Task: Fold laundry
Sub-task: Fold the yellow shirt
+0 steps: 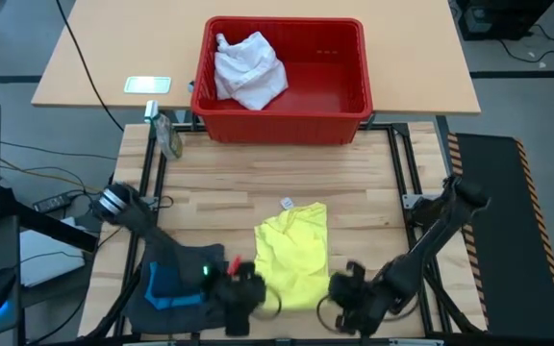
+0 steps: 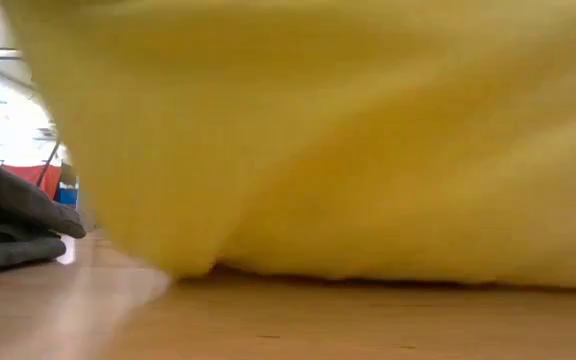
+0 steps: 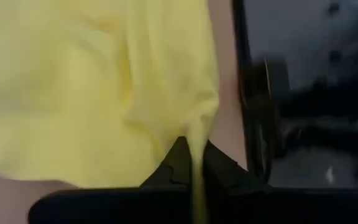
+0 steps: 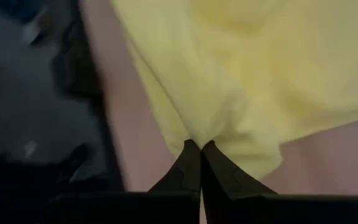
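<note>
A yellow garment [image 1: 293, 252] lies in the middle of the table's near half, with a white tag [image 1: 288, 203] at its far end. It fills the low view, where its lower edge [image 2: 368, 272] rests on the wood. My left gripper [image 1: 254, 288] is shut on its near left corner and my right gripper [image 1: 340, 288] on its near right corner. Dark grey cloth [image 1: 176, 264] with a bright blue piece [image 1: 166, 285] on it lies under my left arm. A white garment [image 1: 248, 70] sits in the red basket [image 1: 354, 101]. My left gripper pinches the yellow garment's near left corner [image 3: 197, 138] between its two fingers [image 3: 178, 163], slanting down from the near left. The cloth gathers into a narrow fold that runs between the fingertips. Wrinkles fan out from the hold across the garment. My right gripper pinches the yellow garment's near right corner [image 4: 196, 132] between its two fingers [image 4: 219, 167], slanting down from the near right. The cloth's edge runs into the fingertips, and folds spread away from them. The garment's far part lies on the table.
The red basket stands at the table's far edge. A small greenish thing [image 1: 168, 136] lies at the far left. Bare wood [image 1: 258, 173] lies between the basket and the yellow garment. The black frame rail [image 3: 253, 118] runs along the near edge.
</note>
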`<state>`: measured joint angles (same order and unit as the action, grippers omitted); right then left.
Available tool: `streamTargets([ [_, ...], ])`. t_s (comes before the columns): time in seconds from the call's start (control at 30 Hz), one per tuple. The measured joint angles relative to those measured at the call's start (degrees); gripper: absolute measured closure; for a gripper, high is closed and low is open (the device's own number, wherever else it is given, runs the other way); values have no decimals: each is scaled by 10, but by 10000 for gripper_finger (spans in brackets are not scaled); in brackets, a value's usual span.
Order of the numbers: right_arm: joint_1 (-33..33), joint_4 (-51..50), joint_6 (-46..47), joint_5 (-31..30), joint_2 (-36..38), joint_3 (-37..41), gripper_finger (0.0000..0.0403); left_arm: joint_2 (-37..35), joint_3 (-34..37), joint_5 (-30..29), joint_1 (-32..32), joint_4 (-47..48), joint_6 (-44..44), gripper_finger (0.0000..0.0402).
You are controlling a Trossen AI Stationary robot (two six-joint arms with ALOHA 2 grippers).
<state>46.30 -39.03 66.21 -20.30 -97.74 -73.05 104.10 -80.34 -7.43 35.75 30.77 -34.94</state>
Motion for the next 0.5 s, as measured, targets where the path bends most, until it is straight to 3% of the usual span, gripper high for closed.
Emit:
streamTargets([
  [0.17,-73,-118,-44,-73,79,-1,400,-78,-1,-23,-86,54,39,390],
  [0.3,-181,-166,-153,-75,105,0,401,-95,-1,-24,-173,108,57,390],
  [0.4,-280,-160,-248,-47,108,10,402,-90,-1,-24,-239,154,82,390],
  [0.5,-375,-136,-311,23,106,42,402,-69,-1,-23,-302,179,111,390],
])
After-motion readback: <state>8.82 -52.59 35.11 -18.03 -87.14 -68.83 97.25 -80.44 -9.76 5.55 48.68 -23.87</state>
